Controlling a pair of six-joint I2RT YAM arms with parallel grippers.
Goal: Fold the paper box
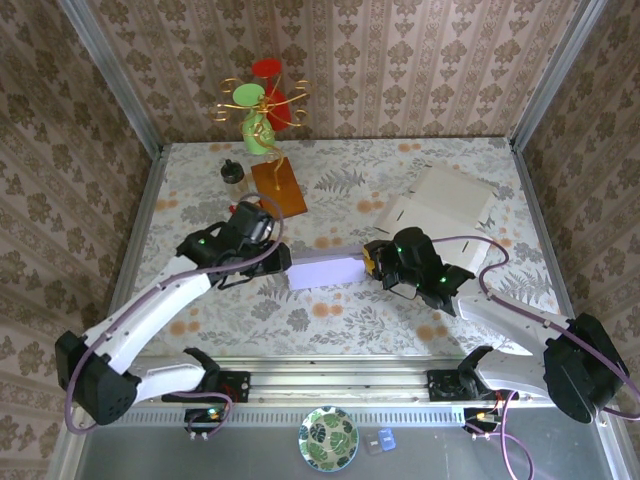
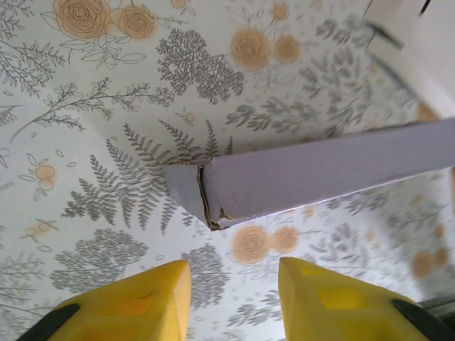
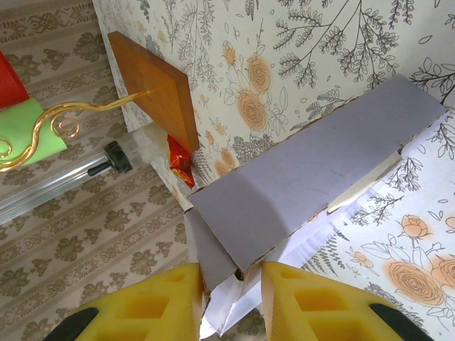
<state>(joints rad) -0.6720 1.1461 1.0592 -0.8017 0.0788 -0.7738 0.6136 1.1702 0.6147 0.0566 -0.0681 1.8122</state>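
The lavender paper box (image 1: pixel 325 270) lies across the middle of the flowered table, partly folded into a long bar. My right gripper (image 1: pixel 375 262) is shut on its right end; in the right wrist view the yellow fingers (image 3: pixel 284 298) pinch the end flaps of the box (image 3: pixel 313 177) between them, at my right gripper (image 3: pixel 231 275). My left gripper (image 1: pixel 280 260) sits at the box's left end. In the left wrist view it (image 2: pixel 234 298) stands open with only tablecloth between its fingers, and the box's torn corner (image 2: pixel 213 206) floats just ahead of them.
A flat white cardboard blank (image 1: pixel 445 205) lies at the back right. A brown wooden board (image 1: pixel 279 186), a small dark-capped bottle (image 1: pixel 233 172) and a gold wire ornament with green and red discs (image 1: pixel 262 105) stand at the back left. A patterned plate (image 1: pixel 328 438) sits below the table's front rail.
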